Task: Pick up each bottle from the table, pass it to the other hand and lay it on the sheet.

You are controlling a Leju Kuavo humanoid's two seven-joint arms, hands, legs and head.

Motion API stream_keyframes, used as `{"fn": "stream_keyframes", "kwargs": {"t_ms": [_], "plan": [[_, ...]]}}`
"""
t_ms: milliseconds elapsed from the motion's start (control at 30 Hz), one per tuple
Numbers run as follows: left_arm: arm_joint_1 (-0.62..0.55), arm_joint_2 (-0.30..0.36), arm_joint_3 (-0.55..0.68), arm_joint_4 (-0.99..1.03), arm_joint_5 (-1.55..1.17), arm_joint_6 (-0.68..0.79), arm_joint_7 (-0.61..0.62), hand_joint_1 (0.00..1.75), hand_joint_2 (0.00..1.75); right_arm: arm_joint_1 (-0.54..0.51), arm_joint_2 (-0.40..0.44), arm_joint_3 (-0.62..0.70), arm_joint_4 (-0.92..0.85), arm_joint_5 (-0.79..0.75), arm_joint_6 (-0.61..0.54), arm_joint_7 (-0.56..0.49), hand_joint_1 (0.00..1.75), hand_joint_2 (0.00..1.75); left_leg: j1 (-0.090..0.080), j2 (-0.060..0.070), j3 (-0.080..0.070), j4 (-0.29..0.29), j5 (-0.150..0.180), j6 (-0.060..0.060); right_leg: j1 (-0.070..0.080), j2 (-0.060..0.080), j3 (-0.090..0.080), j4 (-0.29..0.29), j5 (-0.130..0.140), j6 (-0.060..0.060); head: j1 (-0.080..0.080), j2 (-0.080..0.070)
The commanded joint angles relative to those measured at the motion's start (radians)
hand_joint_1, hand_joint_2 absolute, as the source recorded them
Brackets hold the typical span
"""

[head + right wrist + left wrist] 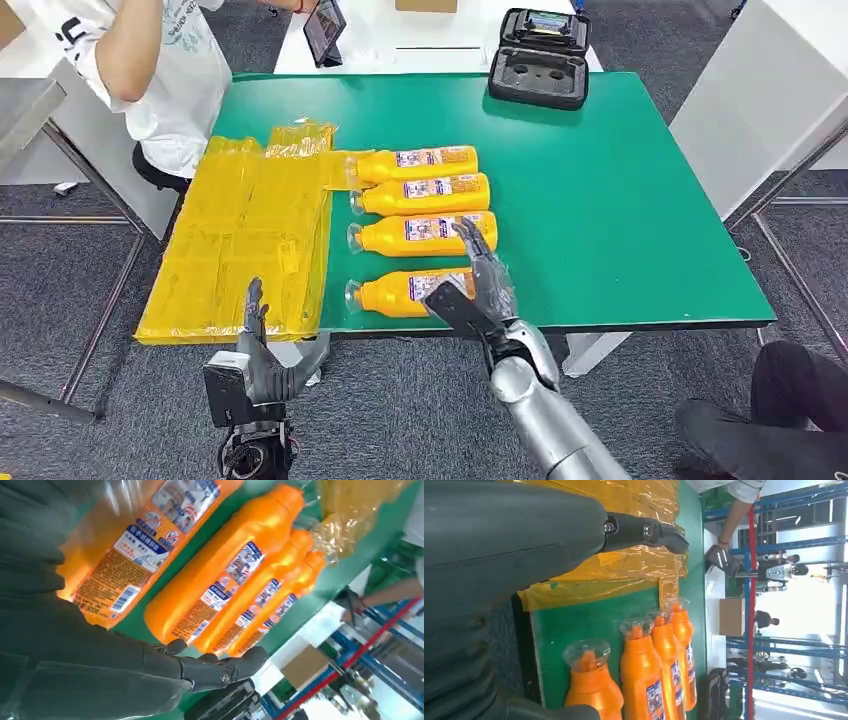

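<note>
Grey carpet is seen all around a green table, so the table is used as the landmark from here on. Four orange bottles are laid on their sides in a row near the table's middle, caps pointed toward a yellow sheet that is spread over the table's left end and hung a bit over its front edge. The far bottle's cap is lying on a strip of that sheet.

The right hand is held over the label end of the near bottle, fingers spread apart, nothing gripped; whether the bottle is actually touched can't be told. Part of that bottle's label is blocked by the hand in the head view.

The left hand is parked just off the table's front edge, below the sheet, fingers spread upward and nothing held.

At the table's far edge a black case is left open. Beyond the far left corner a person in a white shirt is seated, with a tablet propped nearby on a white desk.
</note>
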Motion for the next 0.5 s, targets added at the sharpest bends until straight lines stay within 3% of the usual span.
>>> {"fn": "stream_keyframes", "kwargs": {"t_ms": [33,500], "plan": [[-0.024,0.019,0.018,0.060,0.008,-0.004,0.008,0.00,1.75,-0.071,-0.036,0.047,0.106,0.014,0.024,0.019,0.00,1.75,0.001,0.001,0.003,-0.001,-0.001,-0.002,0.001,0.001,0.003,-0.002,0.000,-0.002,0.000,0.000],[-0.022,0.023,0.023,0.058,0.012,-0.003,0.010,0.00,1.75,-0.119,-0.041,0.067,0.140,0.003,0.090,0.037,0.00,1.75,0.001,0.002,0.004,-0.001,-0.001,-0.002,0.001,0.002,0.003,-0.002,0.000,-0.002,0.000,0.000]]}}
